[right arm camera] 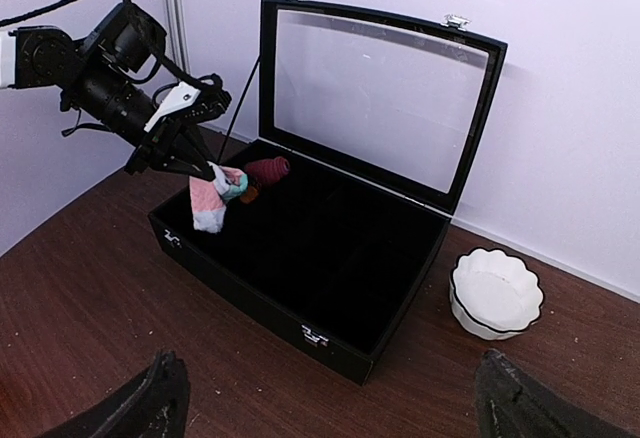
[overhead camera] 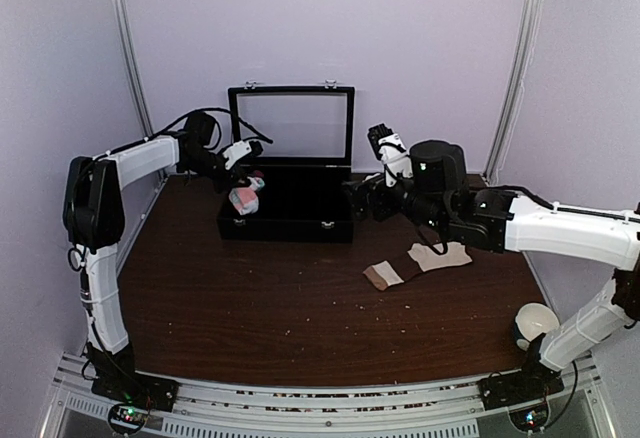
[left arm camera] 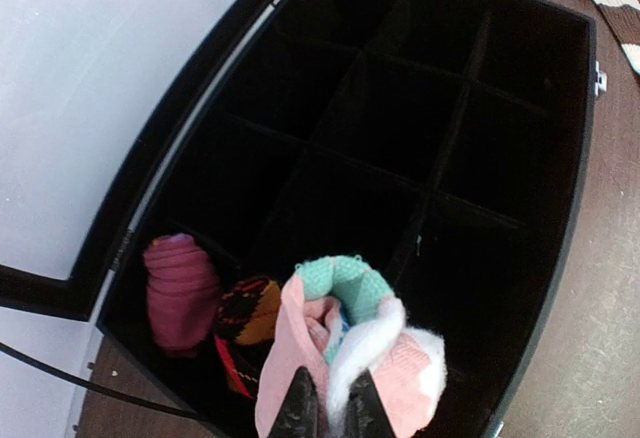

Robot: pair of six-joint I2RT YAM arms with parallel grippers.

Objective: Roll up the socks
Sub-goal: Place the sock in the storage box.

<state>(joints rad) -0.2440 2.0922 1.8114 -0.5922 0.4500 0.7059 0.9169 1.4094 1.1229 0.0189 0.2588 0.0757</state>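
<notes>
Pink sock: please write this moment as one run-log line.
left gripper: shut on pink sock over left end of box | right gripper: open, empty | cream sock: lying on table

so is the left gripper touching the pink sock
Touching. The left wrist view shows the left gripper closed on a fold of the pink sock, with fabric pinched between its tips.

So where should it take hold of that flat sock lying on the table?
Probably at one narrow end, coming straight down from above. The sock lies flat and thin on the table, with no raised edge to get under from the side, so the open right tool must pinch fabric up. The darker end, nearer the robot, looks most exposed.
</notes>
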